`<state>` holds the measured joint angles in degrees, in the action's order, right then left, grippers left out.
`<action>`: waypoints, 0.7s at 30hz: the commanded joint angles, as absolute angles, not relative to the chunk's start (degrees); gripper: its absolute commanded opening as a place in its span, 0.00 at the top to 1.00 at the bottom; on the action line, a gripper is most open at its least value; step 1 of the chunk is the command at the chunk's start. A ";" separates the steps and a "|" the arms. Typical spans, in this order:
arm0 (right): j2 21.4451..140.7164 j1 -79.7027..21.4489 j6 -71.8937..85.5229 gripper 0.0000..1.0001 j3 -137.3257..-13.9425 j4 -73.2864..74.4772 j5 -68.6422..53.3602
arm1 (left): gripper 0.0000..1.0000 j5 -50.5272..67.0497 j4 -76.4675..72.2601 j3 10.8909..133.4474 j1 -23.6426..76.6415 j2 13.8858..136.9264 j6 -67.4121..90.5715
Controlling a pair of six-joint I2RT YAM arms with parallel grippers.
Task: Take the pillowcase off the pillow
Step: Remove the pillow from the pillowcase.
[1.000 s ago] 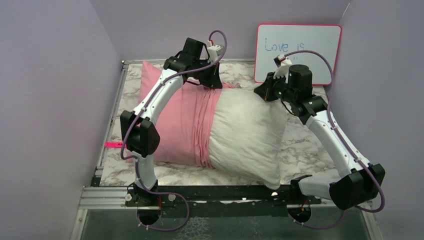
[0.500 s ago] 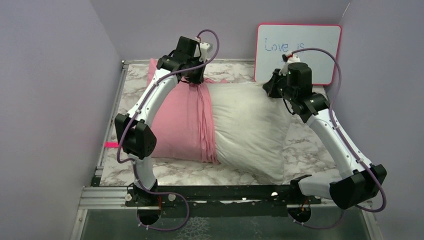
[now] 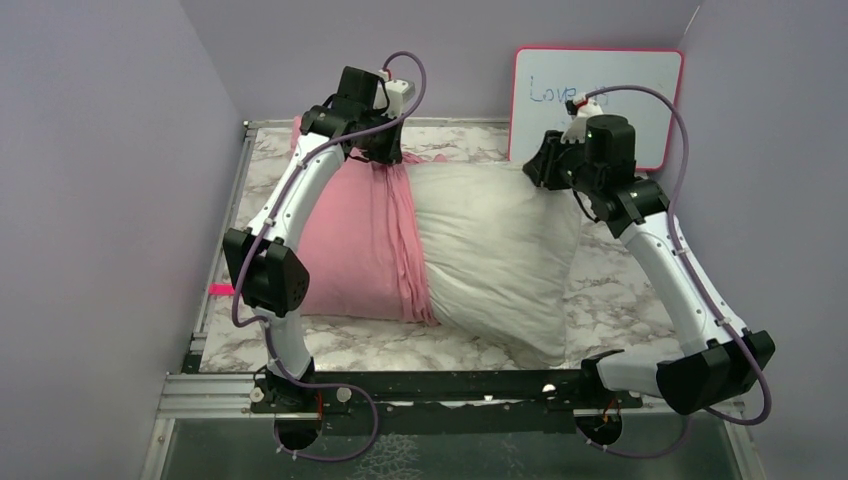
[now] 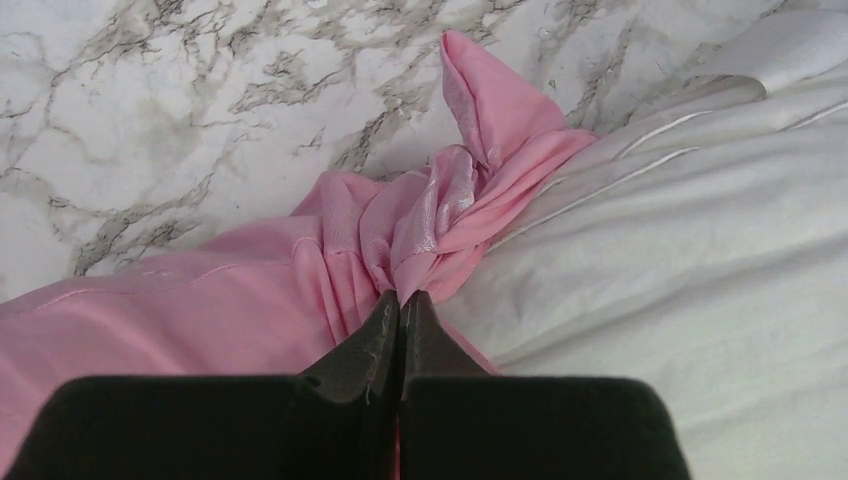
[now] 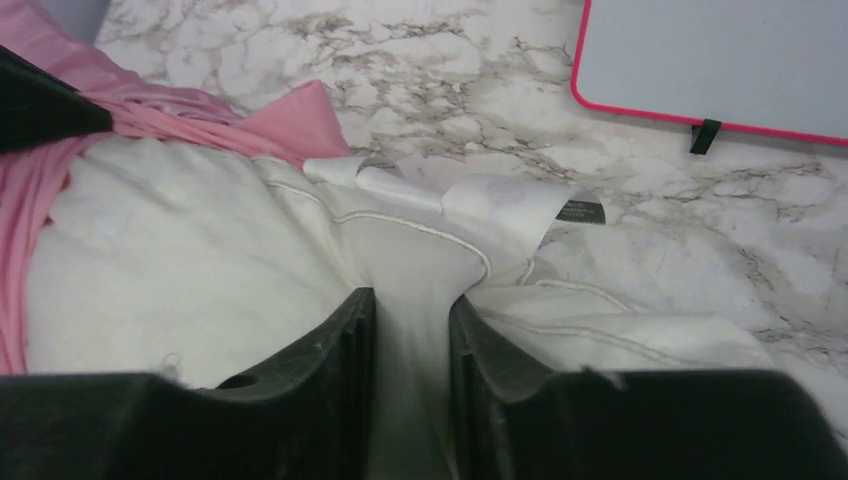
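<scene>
On the white-and-grey marble-patterned tabletop (image 3: 340, 345): large plump rectangular white pillow (image 3: 500, 250), lying across the middle with its far edge raised off the table. Left part sheathed in the shiny pink satin-like pillowcase (image 3: 355, 240); right part bare. Open edge of the pillowcase bunched in lengthwise folds across the pillow, roughly at mid-length.

Left gripper (image 4: 401, 300) at the far edge of the pillow, over the bunched folds. Black fingers (image 4: 380, 335) pressed together, pinching a gathered knot of pink pillowcase fabric at the tips. Knot resting against the pillow's far seam, with bare marble surface just beyond.

Right gripper (image 5: 410, 305) at the pillow's far right corner. Fingers (image 5: 345, 350) standing a little apart, with a fold of white pillow fabric filling the gap and touching both inner faces. Cannot tell whether clamped or merely straddled. White ribbon-like care label (image 5: 500, 205) sticking out just beyond the fingertips, above the tabletop.

Pink-framed whiteboard (image 3: 598, 100) standing upright against the back wall, behind the right gripper, with blue handwriting on its face.
</scene>
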<state>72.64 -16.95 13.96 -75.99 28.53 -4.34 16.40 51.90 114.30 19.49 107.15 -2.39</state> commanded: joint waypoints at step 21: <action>98.43 -15.91 6.80 0.00 -101.79 30.48 -47.94 | 1.00 16.36 37.26 106.50 24.20 97.00 -1.86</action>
<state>93.30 -15.86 9.34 -96.01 29.56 -34.13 15.99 44.71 107.35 23.44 102.50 -3.44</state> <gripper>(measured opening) 0.998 0.011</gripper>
